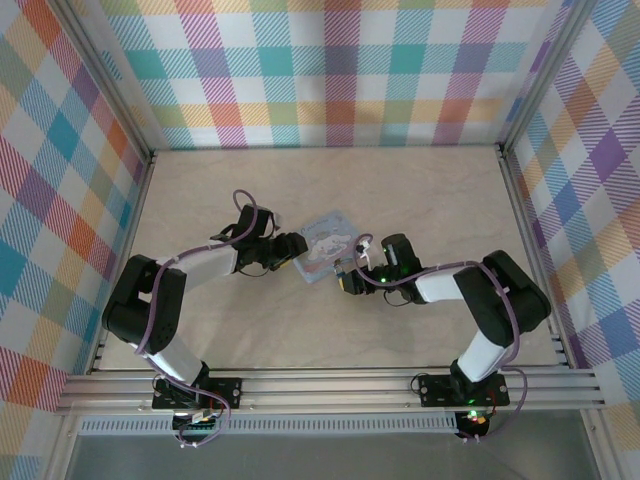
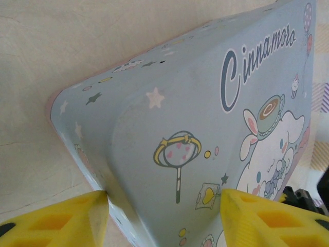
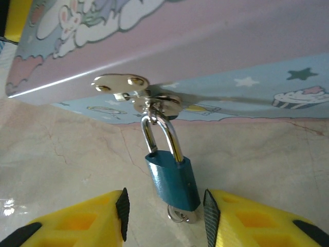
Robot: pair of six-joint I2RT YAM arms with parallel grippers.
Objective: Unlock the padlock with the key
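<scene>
In the top external view, the pale blue tin [image 1: 330,240] lies mid-table [image 1: 400,190] between the two arms. The left gripper [image 1: 293,250] meets its near-left edge and the right gripper [image 1: 348,280] sits at its near-right edge. The lock itself is too small to make out here.

In the left wrist view, the tin's corner spans the whole gap between the yellow fingers [image 2: 56,221]. Both appear to press on it, so the left jaws look clamped on the tin, steadying it.

In the right wrist view, the padlock [image 3: 172,177] hangs from the tin's silvery hasp [image 3: 136,92], with its shackle [image 3: 162,134] seated in the blue body and threaded through the hasp. The right jaws stand open, one finger on each side of the body with a gap on both sides. A small silvery ring [image 3: 180,216] peeks out under the body. It may be the key sitting in the keyhole, though that cannot be confirmed.

The lock looks unopened, so gripping and turning the key probably remains, followed by freeing the shackle.
</scene>
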